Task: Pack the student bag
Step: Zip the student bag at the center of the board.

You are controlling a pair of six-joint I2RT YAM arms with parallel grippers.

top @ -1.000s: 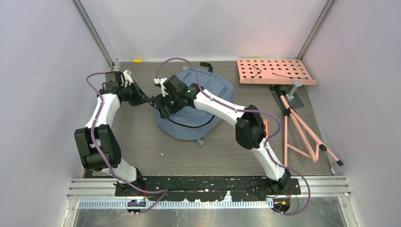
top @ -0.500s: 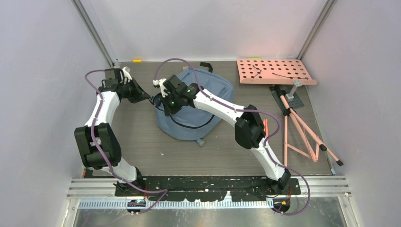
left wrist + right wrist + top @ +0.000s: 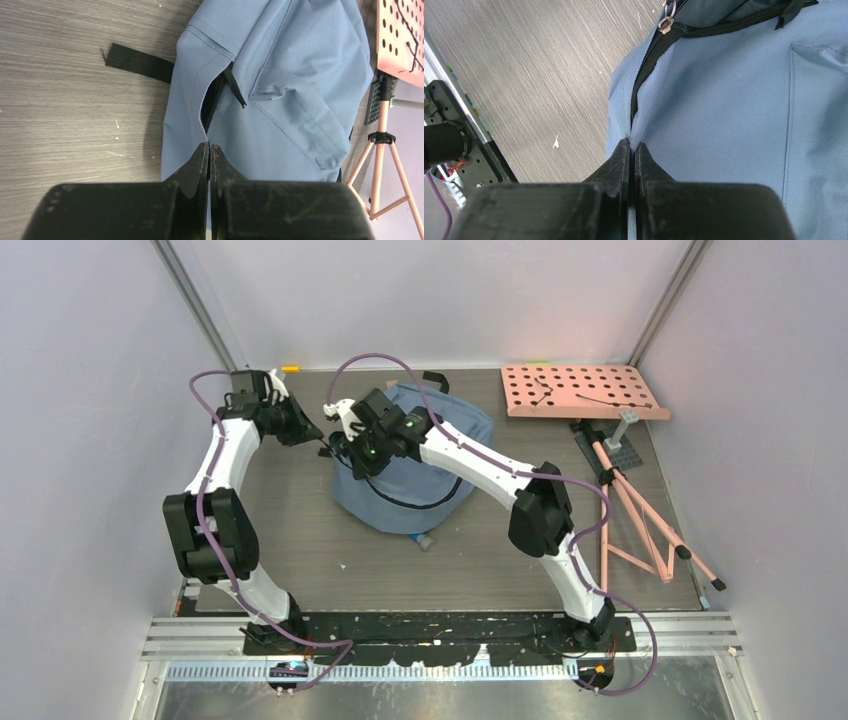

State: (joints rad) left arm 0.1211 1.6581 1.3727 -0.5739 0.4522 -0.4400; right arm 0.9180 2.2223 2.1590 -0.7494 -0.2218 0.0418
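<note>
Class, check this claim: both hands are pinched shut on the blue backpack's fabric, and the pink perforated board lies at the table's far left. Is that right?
No. The pink perforated board lies at the far right of the table, not left; the top external view shows it. The left hand and right hand are indeed pinched shut on the backpack.

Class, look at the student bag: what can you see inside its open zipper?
Through the zipper gap of the student bag, only dark lining shows. Whether anything is packed inside cannot be seen, because the bag's own cloth covers the interior.
</note>
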